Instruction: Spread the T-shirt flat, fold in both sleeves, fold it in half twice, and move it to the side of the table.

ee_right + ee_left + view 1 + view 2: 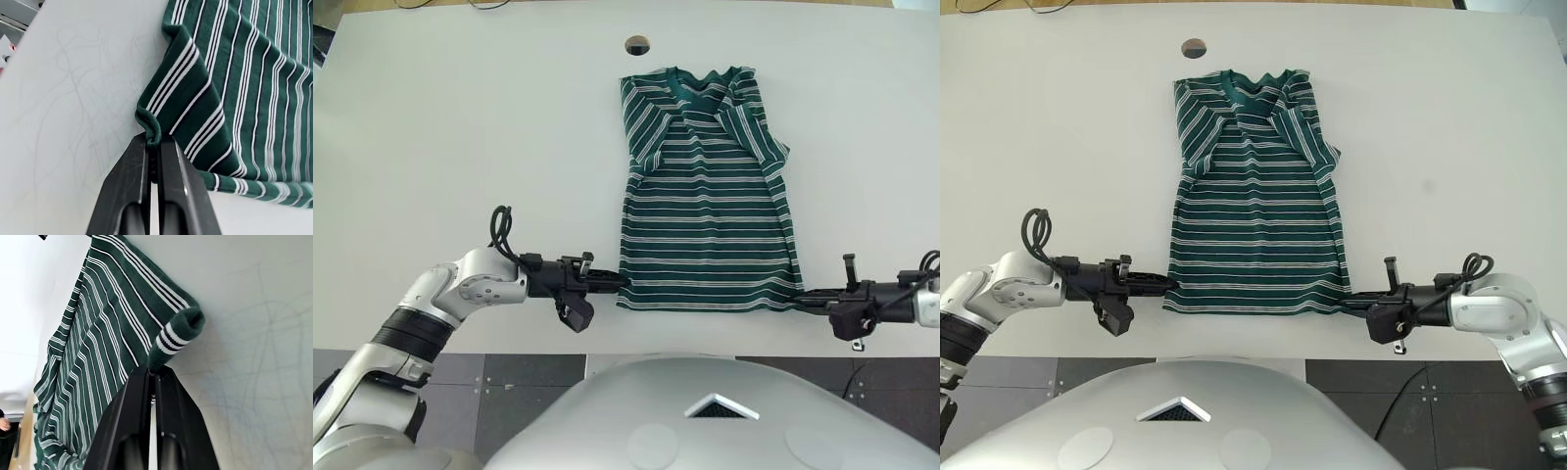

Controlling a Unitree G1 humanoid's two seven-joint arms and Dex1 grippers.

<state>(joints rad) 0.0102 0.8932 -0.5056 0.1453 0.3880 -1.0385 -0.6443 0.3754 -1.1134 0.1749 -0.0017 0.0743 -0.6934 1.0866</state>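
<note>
A green T-shirt with white stripes lies on the white table, collar at the far end, both sleeves folded in over the chest. My left gripper is shut on the hem's near left corner. My right gripper is shut on the near right corner. Both corners are pinched between the black fingertips at the table's near edge, and the hem stretches between them.
A round cable hole sits in the table just beyond the shirt's left shoulder. Bare table surface spreads wide to the left of the shirt and a narrower strip lies to its right. The table's near edge runs just under both grippers.
</note>
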